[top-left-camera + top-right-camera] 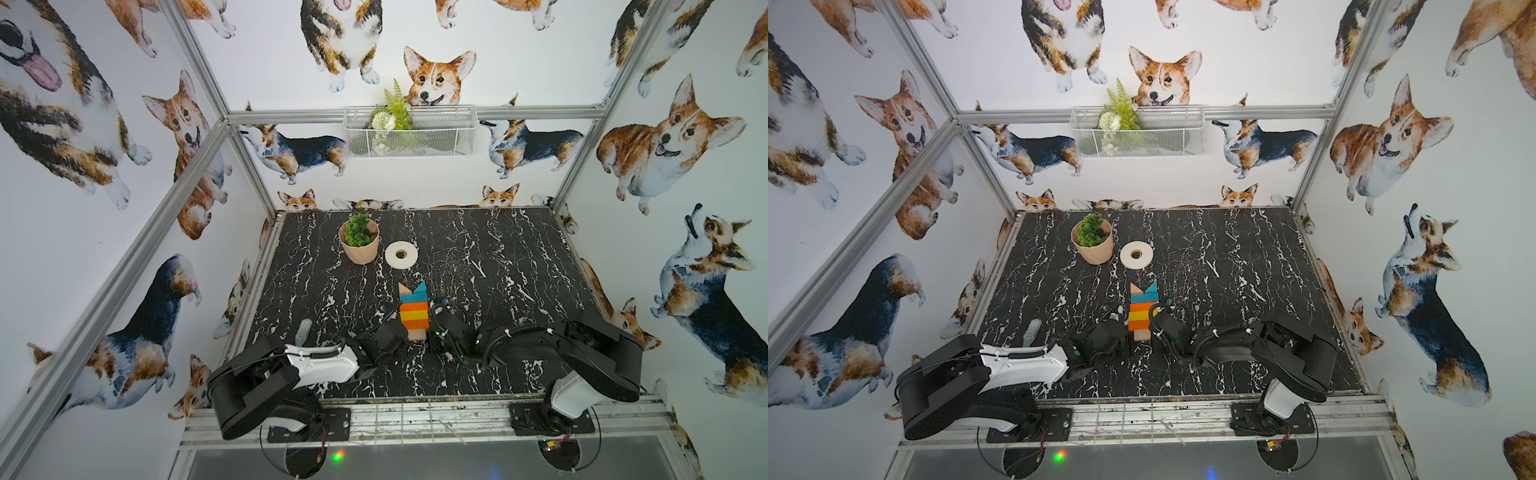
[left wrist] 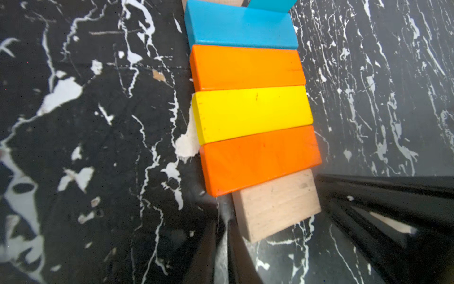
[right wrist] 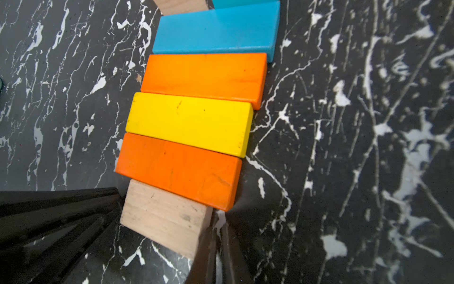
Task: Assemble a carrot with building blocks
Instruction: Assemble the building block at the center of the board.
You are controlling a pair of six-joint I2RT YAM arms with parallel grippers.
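The carrot (image 1: pixel 413 309) lies flat mid-table. From its far end it runs wood triangle (image 1: pixel 403 289) and teal triangle (image 1: pixel 421 287), teal bar (image 2: pixel 242 27), orange bar (image 2: pixel 247 67), yellow bar (image 2: pixel 251 114), orange bar (image 2: pixel 260 159), then a narrower plain-wood block (image 2: pixel 276 204). My left gripper (image 2: pixel 224 246) is shut with nothing in it, right beside one short end of that wood block. My right gripper (image 3: pixel 218 246) is shut and empty against the block's other short end. In a top view the left gripper (image 1: pixel 400 330) and right gripper (image 1: pixel 433 330) flank the carrot's near end.
A potted green plant (image 1: pixel 359 241) and a white tape roll (image 1: pixel 402 254) stand behind the carrot. A grey handle-like object (image 1: pixel 304 330) lies near the left table edge. A wire basket (image 1: pixel 409 133) hangs on the back wall.
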